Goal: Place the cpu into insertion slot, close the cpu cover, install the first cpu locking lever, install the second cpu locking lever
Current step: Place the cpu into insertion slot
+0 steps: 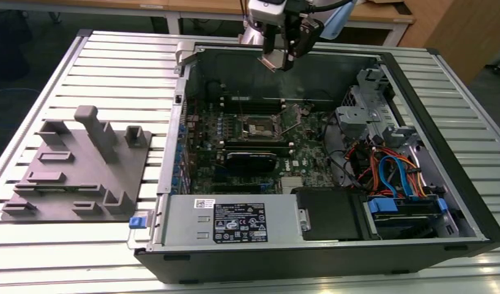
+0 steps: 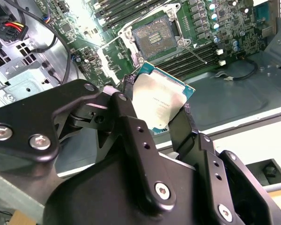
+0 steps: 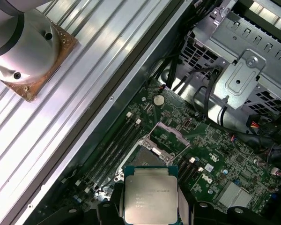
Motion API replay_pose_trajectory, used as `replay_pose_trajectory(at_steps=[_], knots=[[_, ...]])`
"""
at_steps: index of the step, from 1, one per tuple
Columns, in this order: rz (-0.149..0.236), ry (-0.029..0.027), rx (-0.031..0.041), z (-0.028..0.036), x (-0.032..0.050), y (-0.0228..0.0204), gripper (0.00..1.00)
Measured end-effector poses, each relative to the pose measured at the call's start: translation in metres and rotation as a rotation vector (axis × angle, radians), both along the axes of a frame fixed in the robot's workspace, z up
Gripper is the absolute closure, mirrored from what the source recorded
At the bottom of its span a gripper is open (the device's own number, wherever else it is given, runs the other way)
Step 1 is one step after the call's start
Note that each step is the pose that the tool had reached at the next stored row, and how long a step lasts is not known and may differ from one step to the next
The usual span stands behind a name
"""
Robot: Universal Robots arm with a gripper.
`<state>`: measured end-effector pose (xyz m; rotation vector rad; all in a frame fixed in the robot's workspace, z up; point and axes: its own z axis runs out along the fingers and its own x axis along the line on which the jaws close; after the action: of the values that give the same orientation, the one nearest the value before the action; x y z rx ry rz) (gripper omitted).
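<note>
Black two-finger gripper [image 2: 158, 99] clamped on the small square silver-topped cpu [image 2: 163, 102], held above the computer case's far wall. The uncovered dark-centred insertion slot [image 1: 259, 128] sits nearer, on the green motherboard [image 1: 308, 146].

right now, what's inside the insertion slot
Only its bare dark contact field shows inside the insertion slot; no chip sits there. The cpu, held in the claw, hides part of the slot in the first wrist view.

The cpu [image 2: 161, 101] is showing a smooth, dull silver-grey metal top; the insertion slot [image 2: 152, 37] is showing a silvery metal rim; the table [image 1: 111, 67] is showing ribbed matt metal.
</note>
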<state>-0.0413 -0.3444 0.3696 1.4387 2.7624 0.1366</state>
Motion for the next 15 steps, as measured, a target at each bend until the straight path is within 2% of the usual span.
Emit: replay_pose_trajectory(at_steps=[5, 13, 15], knots=[[-0.031, 0.0, 0.0, -0.0001, 0.0, 0.0, 0.46], [-0.125, -0.0001, 0.0, -0.0005, 0.0, 0.0, 0.46], [-0.131, 0.0001, -0.0001, -0.0005, 0.0, 0.0, 0.46]])
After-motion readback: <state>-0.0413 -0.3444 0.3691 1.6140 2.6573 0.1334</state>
